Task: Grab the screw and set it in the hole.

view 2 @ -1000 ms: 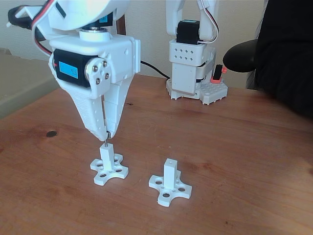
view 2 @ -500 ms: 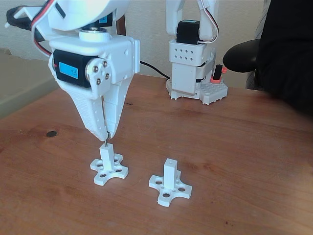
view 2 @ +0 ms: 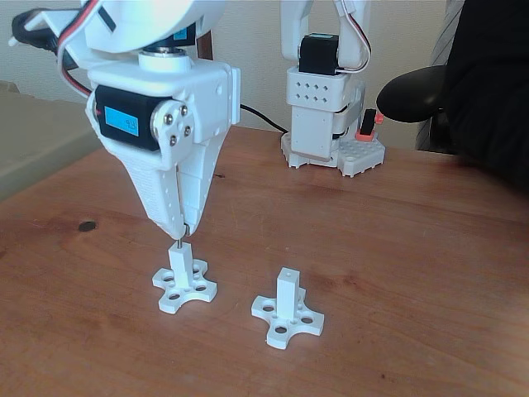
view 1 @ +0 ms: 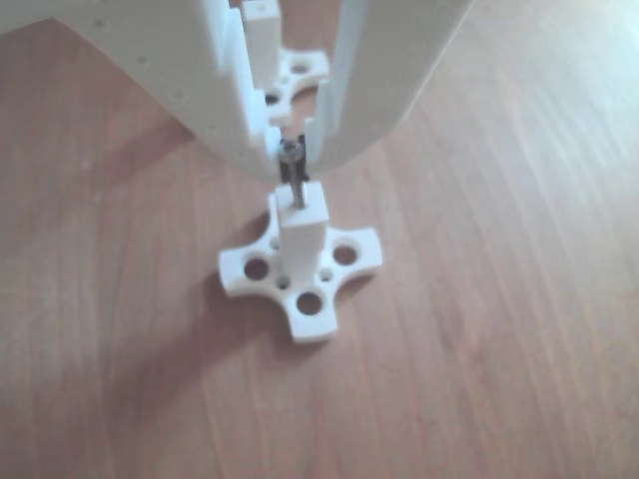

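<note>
Arm: white, upper left of fixed view, wrist bent down, blue-labelled servo facing camera. Gripper (view 2: 182, 231): pts straight down, tips left of centre, fingers (view 1: 225, 120) near-closed w/ narrow gap at tips.

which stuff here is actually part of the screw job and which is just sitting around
In the job:
- screw, standing in the hole at the post tip
- left post in the fixed view
- gripper, jaws beside the screw head
- second post

Just lying about:
- dark spot on the table
- black cable
</note>
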`<state>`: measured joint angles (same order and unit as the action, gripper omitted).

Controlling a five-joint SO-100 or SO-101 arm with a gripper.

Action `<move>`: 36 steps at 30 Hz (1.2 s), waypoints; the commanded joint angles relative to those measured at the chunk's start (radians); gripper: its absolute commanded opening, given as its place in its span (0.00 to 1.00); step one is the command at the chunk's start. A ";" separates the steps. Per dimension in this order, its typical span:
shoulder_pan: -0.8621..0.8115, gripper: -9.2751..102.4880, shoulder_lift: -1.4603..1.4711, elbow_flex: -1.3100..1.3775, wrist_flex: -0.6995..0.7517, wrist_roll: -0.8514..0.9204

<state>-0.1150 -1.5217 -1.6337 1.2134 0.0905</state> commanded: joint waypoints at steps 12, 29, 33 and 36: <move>0.021 0.04 -0.075 0.189 0.009 0.032; 0.025 0.04 -0.077 0.256 0.048 0.041; 0.025 0.04 -0.069 0.262 0.029 0.044; 0.028 0.04 -0.054 0.284 0.041 0.046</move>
<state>-0.1150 -1.5094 -1.5831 1.2594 0.1181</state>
